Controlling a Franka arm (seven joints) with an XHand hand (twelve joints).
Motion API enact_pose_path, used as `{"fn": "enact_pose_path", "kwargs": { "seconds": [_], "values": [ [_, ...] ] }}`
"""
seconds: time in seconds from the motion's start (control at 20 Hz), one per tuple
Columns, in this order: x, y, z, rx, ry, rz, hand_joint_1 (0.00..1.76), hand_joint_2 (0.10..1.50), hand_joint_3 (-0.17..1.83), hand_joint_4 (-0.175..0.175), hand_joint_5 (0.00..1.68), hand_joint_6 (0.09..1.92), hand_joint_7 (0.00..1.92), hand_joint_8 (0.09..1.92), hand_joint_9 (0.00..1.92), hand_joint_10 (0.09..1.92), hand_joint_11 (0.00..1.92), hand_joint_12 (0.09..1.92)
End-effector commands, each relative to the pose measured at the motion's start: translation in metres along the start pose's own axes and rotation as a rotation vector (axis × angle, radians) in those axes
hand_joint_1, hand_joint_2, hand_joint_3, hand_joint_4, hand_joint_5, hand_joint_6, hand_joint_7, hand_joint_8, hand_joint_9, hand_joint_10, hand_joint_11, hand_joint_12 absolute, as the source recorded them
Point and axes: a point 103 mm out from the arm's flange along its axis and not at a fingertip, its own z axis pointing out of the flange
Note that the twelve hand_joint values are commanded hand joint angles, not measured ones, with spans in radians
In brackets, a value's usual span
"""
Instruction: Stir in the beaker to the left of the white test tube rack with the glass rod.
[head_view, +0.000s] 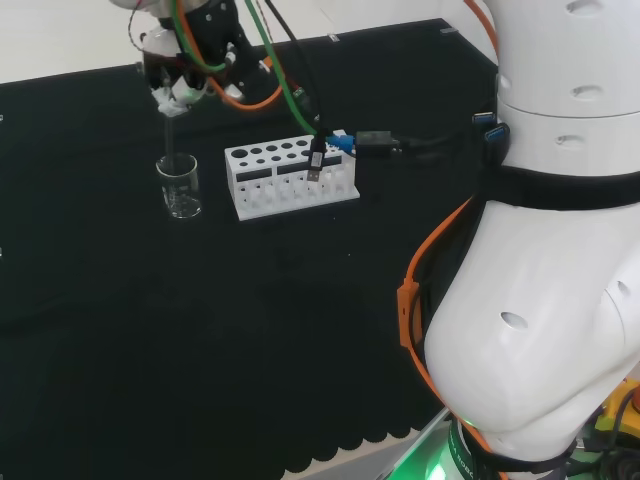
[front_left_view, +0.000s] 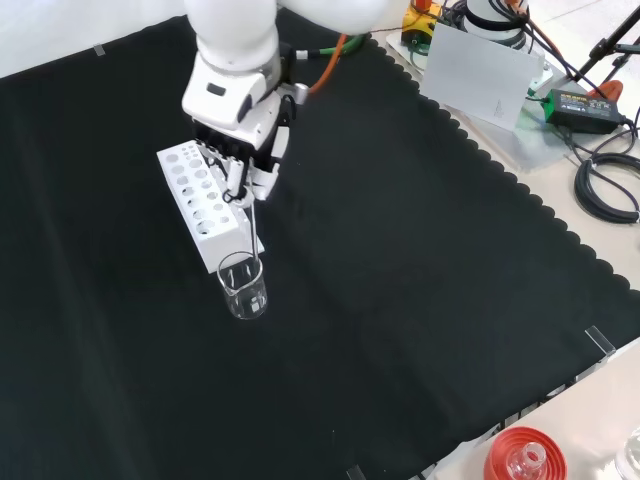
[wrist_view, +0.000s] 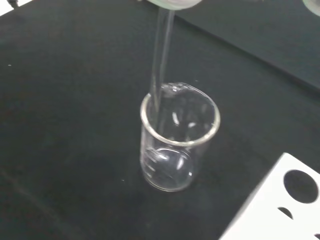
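I had the fingers (front_left_view: 240, 175) pinching the glass rod (wrist_view: 161, 55), its tip down inside the beaker (wrist_view: 179, 142) below them, so I figured small, slow circles off the wall.

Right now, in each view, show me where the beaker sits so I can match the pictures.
Head view: the beaker stands at the upper left, left of the white test tube rack, under the hand.
Front view: it stands left of centre, just below the rack's near end.
Wrist view: it is at the centre, with the glass rod dipping inside.
Shared landmark: the white test tube rack, whose corner shows in the wrist view.
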Motion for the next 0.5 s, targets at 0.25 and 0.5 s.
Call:
{"fn": "enact_pose_path", "kwargs": {
  "seconds": [0.25,0.5],
  "values": [
    [0.003,0.015,0.007,0.017,0.003,-0.011,1.20,1.12,-0.17,-0.175,1.15,0.77,1.68,0.63,1.92,0.33,1.78,0.57],
    [-0.026,0.012,0.013,0.022,0.010,0.018,1.20,1.12,-0.17,-0.175,1.15,0.77,1.68,0.63,1.92,0.33,1.78,0.57]
  ]
}}
